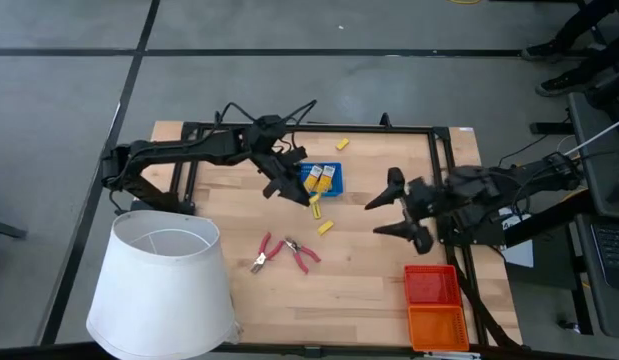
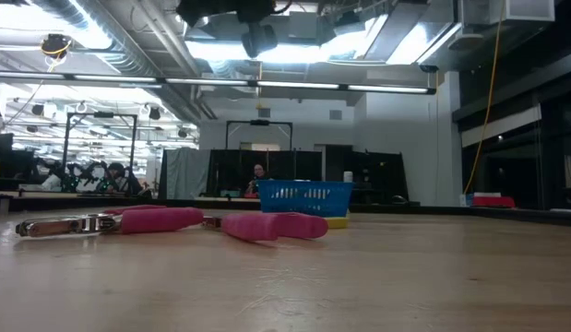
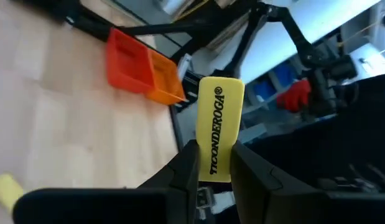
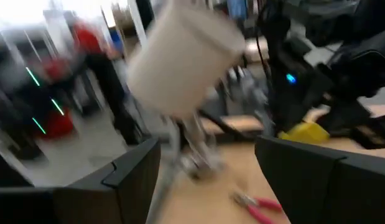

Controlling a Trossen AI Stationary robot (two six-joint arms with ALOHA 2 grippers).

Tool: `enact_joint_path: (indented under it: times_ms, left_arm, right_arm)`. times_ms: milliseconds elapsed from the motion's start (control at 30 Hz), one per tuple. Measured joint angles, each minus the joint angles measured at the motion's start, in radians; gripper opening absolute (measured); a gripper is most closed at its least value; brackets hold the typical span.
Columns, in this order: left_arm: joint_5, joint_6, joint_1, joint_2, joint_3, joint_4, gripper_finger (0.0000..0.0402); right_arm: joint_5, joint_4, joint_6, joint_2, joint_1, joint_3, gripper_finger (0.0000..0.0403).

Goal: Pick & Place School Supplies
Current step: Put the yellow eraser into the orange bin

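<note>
My left gripper point(image 1: 303, 196) hovers beside the blue tray point(image 1: 307, 172), shut on a yellow eraser block point(image 3: 218, 124) printed TICONDEROGA; the right wrist view shows this block point(image 4: 304, 132) too. Flat yellow packs point(image 1: 327, 178) lie in the blue tray. Loose yellow blocks point(image 1: 341, 144) point(image 1: 325, 227) rest flat on the table. Two red-handled pliers point(image 1: 264, 252) point(image 1: 301, 254) lie on their sides nearer the front. My right gripper point(image 1: 394, 212) hangs open right of centre, nothing between its fingers point(image 4: 124, 174). My left gripper pinches the eraser block's lower end point(image 3: 212, 169) between its two fingers, one on each narrow side. Most of the block sticks out beyond the fingertips, along the line of the fingers. It is lifted clear of the table.
A big white lampshade point(image 1: 164, 285) stands at the front left corner. A red tray point(image 1: 429, 283) and an orange tray point(image 1: 436, 325) sit at the front right. Bare wood lies between the pliers and the trays. A black frame point(image 1: 289, 128) edges the far side.
</note>
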Motion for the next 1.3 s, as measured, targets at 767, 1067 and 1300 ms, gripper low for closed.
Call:
enact_joint_path:
  times_ms: [767,1067,1300]
  left_arm:
    - [-0.034,-0.171,-0.132,0.000,0.001,0.175,0.0067]
    - [-0.037,-0.169,-0.134,0.000,0.001,0.177,0.0067]
    - [-0.037,-0.167,-0.135,0.000,0.001,0.176,0.0068]
  right_arm:
    - [0.082,-0.125,-0.185,0.377,-0.048,0.294,0.0268]
    - [0.075,-0.103,-0.198,0.441,-0.053,0.337,0.0268]
    - [0.075,-0.090,-0.190,0.446,-0.053,0.338,0.0233]
